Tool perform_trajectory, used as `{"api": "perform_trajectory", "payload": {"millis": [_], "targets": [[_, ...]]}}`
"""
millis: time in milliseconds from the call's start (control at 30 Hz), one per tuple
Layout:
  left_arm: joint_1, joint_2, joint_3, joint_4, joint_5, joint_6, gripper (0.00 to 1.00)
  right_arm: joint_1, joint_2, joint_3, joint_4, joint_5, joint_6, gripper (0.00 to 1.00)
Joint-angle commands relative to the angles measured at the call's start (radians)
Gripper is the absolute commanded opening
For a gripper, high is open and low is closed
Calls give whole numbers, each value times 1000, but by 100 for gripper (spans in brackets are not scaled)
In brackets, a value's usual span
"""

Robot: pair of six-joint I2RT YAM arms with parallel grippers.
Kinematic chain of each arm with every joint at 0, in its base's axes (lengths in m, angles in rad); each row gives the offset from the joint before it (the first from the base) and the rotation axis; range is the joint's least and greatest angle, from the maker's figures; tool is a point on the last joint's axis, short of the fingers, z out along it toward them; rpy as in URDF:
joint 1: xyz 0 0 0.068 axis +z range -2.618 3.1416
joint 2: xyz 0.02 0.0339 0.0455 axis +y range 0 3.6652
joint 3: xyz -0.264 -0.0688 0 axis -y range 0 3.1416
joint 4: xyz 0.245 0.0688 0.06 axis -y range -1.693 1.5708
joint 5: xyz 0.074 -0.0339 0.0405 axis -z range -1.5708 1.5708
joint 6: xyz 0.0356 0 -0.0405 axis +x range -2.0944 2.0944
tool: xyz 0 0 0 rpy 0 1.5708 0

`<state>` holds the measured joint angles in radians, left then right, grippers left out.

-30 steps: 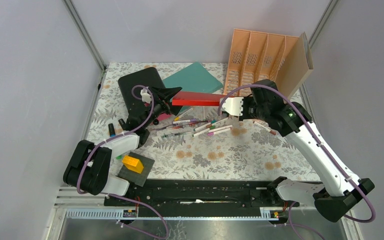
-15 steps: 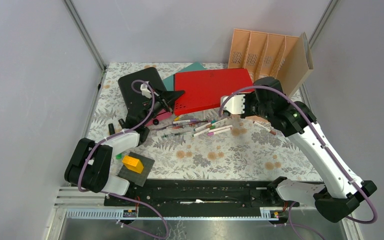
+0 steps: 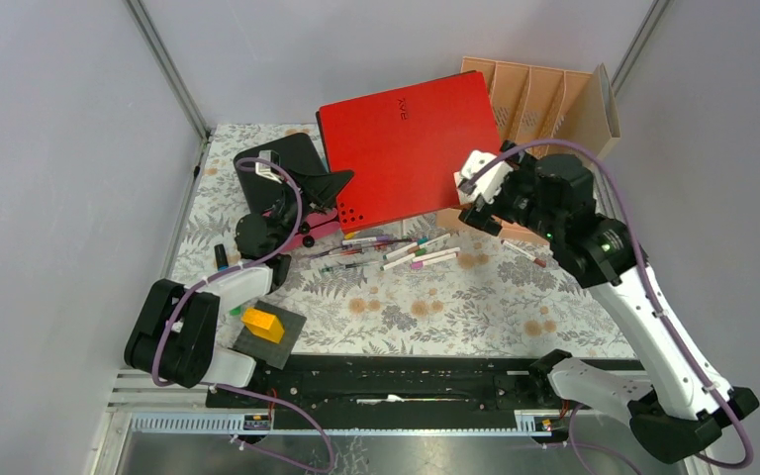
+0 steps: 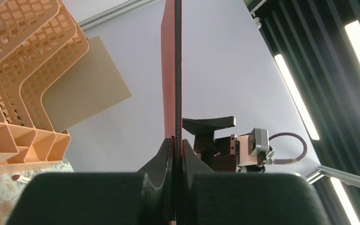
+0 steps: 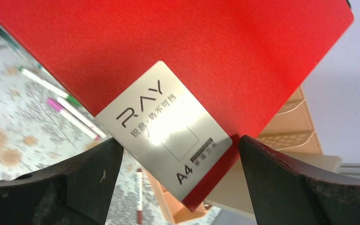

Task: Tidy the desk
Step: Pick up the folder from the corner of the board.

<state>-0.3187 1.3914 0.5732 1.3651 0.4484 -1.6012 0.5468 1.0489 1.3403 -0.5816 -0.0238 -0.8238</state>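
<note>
Left fingers (image 4: 161,158) tight on red folder (image 3: 406,148) (right fingers (image 5: 281,176) wide).

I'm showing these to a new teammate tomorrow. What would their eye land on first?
The big red folder, raised above the back of the desk, is pinched at its left edge by the shut left gripper, while the open right gripper sits at its right corner. Next come the loose pens scattered across the middle of the desk below it, and the peach file rack at the far right corner.

red folder (image 3: 403,148) now raised; right gripper (image 3: 473,198) open
</note>
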Motion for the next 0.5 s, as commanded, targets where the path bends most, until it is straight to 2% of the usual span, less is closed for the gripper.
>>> {"api": "perform_trajectory", "payload": {"millis": [0, 100, 200, 333, 467], "targets": [[6, -38, 43, 227, -51, 47, 0, -81, -79, 30, 32, -234, 228, 100], [7, -29, 44, 227, -63, 71, 0, -126, -111, 26, 9, -373, 298, 100], [7, -16, 39, 233, -60, 88, 0, -181, -119, -5, 24, -430, 385, 100], [7, -21, 14, 236, -65, 121, 0, -248, -114, -66, 87, -533, 528, 100], [8, -32, -11, 239, -59, 145, 0, -370, -78, -72, 208, -678, 729, 100]]}}
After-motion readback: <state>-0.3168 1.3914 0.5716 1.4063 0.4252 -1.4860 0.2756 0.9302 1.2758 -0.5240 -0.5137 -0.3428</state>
